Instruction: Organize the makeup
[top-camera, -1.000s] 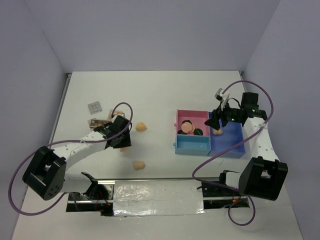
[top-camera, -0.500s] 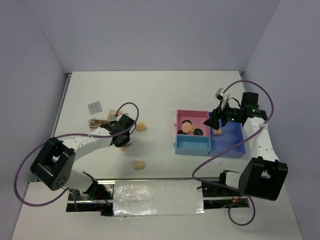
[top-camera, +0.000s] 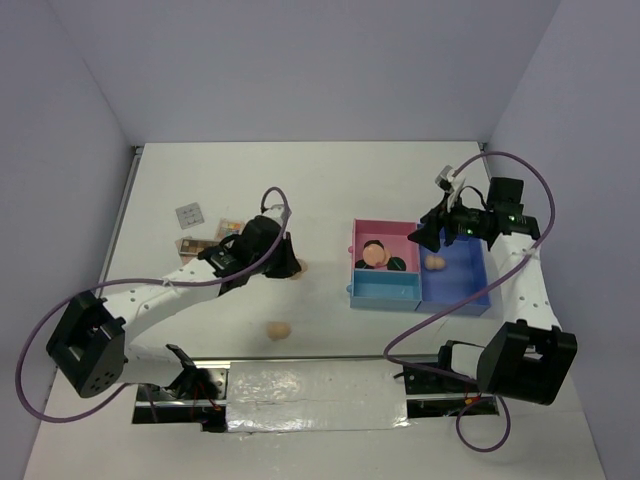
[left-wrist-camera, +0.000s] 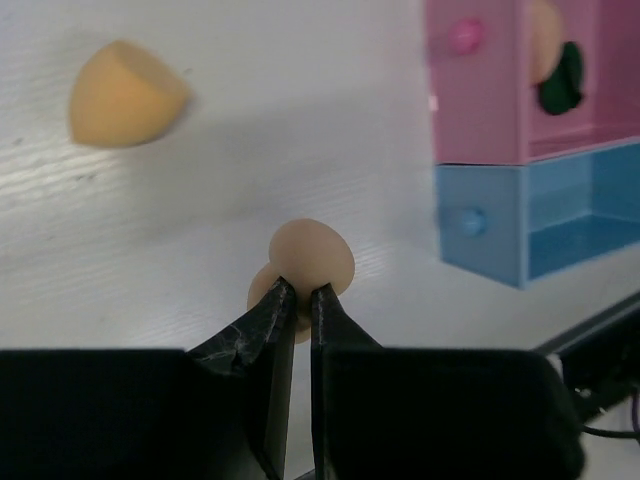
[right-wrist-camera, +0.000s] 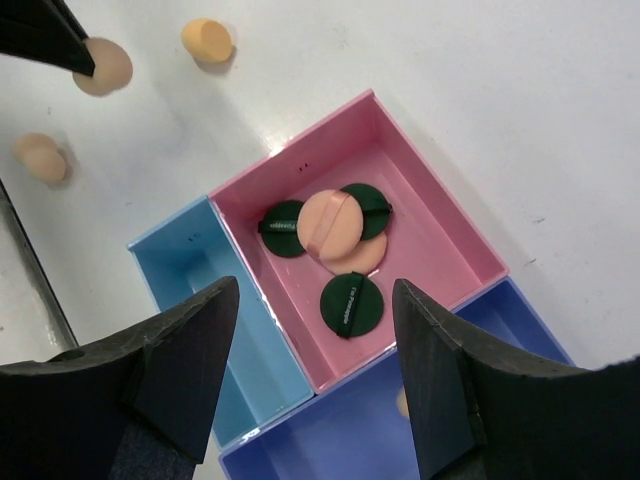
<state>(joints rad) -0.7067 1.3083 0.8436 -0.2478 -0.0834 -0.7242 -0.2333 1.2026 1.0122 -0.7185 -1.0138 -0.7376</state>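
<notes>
My left gripper is shut on the lower edge of a rounded peach sponge, held above the table to the left of the tray. An orange-peach sponge lies beyond it, and another sponge lies nearer the front. My right gripper hangs open and empty over the tray. The pink compartment holds three dark green discs and peach pads. One sponge lies in the dark blue compartment.
Small palettes lie at the back left beside my left arm. The light blue compartment has nothing in it. Grey walls close the table on three sides. A silver strip runs along the front edge between the arm bases.
My left gripper closed on the peach sponge, lifted it and carried it right, towards the tray. My right gripper drew up and back from the dark blue compartment, staying open.
</notes>
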